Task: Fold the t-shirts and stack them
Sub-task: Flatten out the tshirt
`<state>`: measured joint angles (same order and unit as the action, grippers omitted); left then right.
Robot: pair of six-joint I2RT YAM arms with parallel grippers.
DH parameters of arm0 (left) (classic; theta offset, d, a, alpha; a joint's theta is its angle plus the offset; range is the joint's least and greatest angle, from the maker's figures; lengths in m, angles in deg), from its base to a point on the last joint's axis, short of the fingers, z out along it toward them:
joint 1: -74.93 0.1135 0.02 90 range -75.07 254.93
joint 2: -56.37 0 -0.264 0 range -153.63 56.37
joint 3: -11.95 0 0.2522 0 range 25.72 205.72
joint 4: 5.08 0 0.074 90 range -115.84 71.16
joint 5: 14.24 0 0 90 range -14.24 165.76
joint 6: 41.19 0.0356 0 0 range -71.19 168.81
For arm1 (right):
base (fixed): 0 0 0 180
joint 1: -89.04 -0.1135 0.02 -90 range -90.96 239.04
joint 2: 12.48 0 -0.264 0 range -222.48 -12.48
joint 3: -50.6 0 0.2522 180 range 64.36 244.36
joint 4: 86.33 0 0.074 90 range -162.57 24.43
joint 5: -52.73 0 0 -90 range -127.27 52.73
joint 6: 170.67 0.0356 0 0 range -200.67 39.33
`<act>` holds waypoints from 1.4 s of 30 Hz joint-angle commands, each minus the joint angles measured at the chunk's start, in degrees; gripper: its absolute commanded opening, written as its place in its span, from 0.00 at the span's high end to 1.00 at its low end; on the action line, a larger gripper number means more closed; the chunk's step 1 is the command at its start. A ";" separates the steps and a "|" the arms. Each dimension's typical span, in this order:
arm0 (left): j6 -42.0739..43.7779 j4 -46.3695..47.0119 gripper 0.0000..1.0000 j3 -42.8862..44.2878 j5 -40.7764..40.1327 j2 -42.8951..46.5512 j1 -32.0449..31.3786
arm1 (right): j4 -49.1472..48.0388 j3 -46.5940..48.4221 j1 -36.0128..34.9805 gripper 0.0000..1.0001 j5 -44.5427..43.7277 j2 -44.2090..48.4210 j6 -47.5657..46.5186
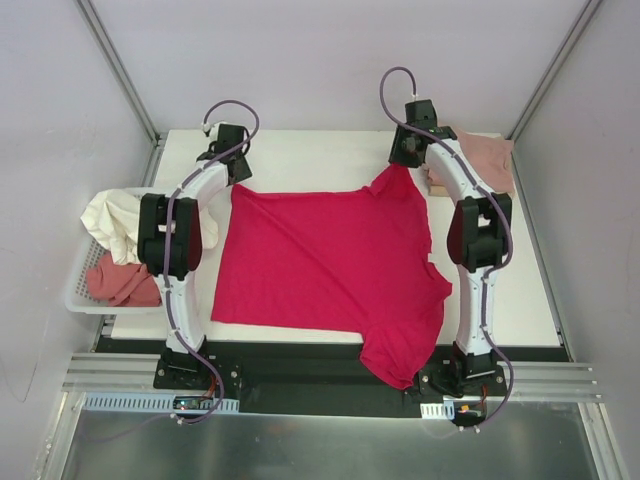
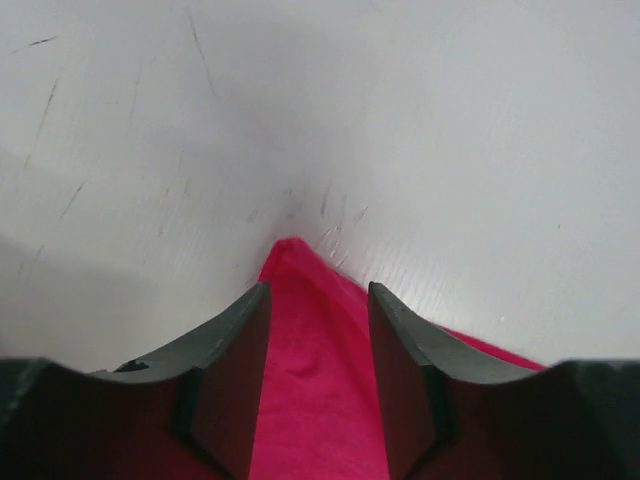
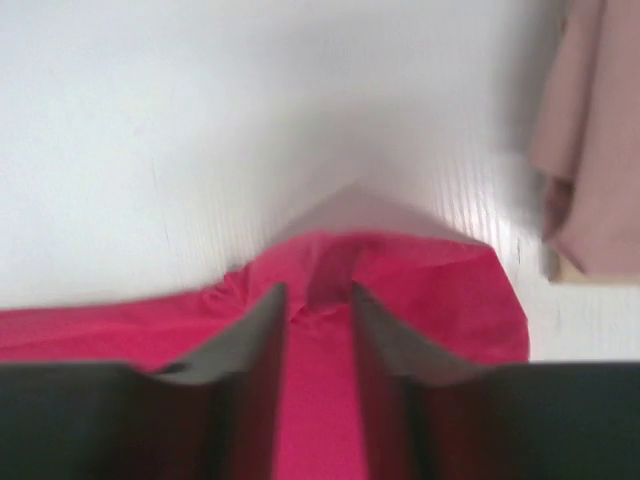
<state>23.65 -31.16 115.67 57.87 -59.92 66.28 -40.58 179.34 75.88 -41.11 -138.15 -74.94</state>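
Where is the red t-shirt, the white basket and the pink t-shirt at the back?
red t-shirt (image 1: 320, 260): top view, middle of its chest.
white basket (image 1: 85, 270): top view, bare lattice at its left side.
pink t-shirt (image 1: 488, 160): top view, its visible middle, beside the right arm.

- A white, faintly scratched table (image 1: 330, 160) sat under soft, even light.
- Plain pale walls (image 1: 330, 60) closed in three sides, meeting at aluminium corner posts (image 1: 118, 68).
- Aluminium rails (image 1: 110, 380) and a grey metal sheet (image 1: 320, 445) ran along the near edge.
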 commanded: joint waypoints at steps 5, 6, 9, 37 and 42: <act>1.26 -1.66 0.07 6.03 6.28 1.40 -0.32 | 1.85 9.59 -0.19 0.16 0.59 -4.95 -2.30; 0.39 -1.66 0.02 5.59 8.55 2.20 -0.49 | 1.68 7.56 -0.19 0.11 0.24 -1.28 -2.57; 0.12 -1.66 0.01 4.01 12.43 5.71 -2.69 | 1.15 -3.50 -0.10 0.05 -2.31 8.04 -3.37; -10.87 -1.04 0.01 -35.46 9.28 20.23 -13.33 | 7.03 -40.98 6.41 0.48 0.41 19.85 0.94; -10.78 -1.04 0.01 -38.27 8.31 21.37 -11.49 | 8.78 -39.04 3.33 0.44 -4.49 17.57 1.99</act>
<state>14.29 -31.51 80.43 68.27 -39.27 53.10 -34.61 137.05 81.60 -41.43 -119.31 -73.21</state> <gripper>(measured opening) 0.992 0.556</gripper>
